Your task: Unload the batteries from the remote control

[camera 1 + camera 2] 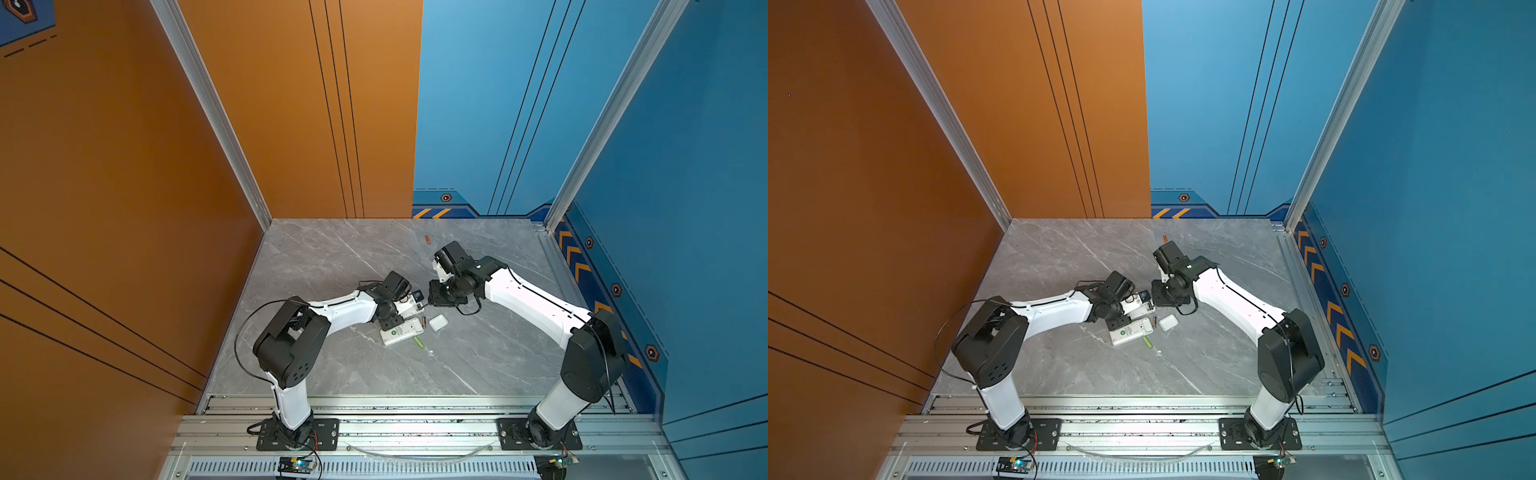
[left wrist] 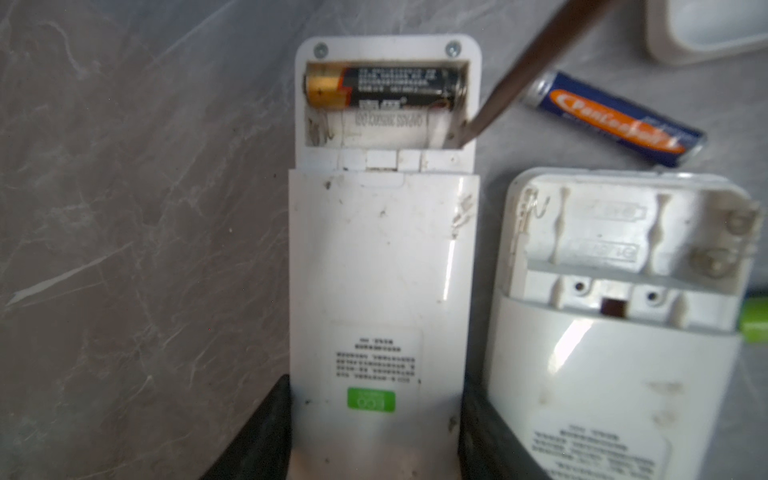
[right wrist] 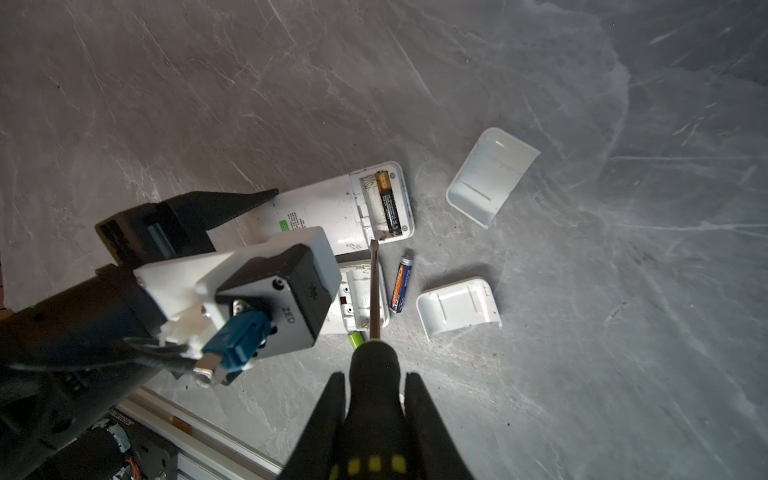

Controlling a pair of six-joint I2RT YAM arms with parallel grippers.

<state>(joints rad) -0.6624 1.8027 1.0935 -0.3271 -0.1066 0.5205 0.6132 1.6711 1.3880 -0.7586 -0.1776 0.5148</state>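
On grey marbled table [image 1: 332,257], cell walled orange and blue. Left gripper [image 2: 374,382]: jaws about half spread, clamped across the lower body of the remote control [image 2: 382,257], which lies flat, back up, battery compartment uncovered. Right gripper [image 3: 374,376]: jaws narrow, closed on the black-and-yellow handle of the screwdriver [image 3: 376,286], shaft aimed at the remote control, tip set in the corner of the compartment's empty slot. Just beside the remote control, parallel to it: second remote [image 2: 602,332], back up, compartment open, springs and contacts showing. Two white lids, inner side up, apart from both remotes: far lid [image 3: 492,176], near lid [image 3: 457,307]. Batteries, by place: black battery [image 2: 386,89] with gold end, seated in the remote control's outer slot; blue battery [image 3: 401,284] loose on the table, between second remote and near lid; green battery [image 3: 355,338] loose by the second remote's edge, partly hidden behind the screwdriver handle; orange-red battery [image 1: 427,239] alone, well apart, towards the back wall.
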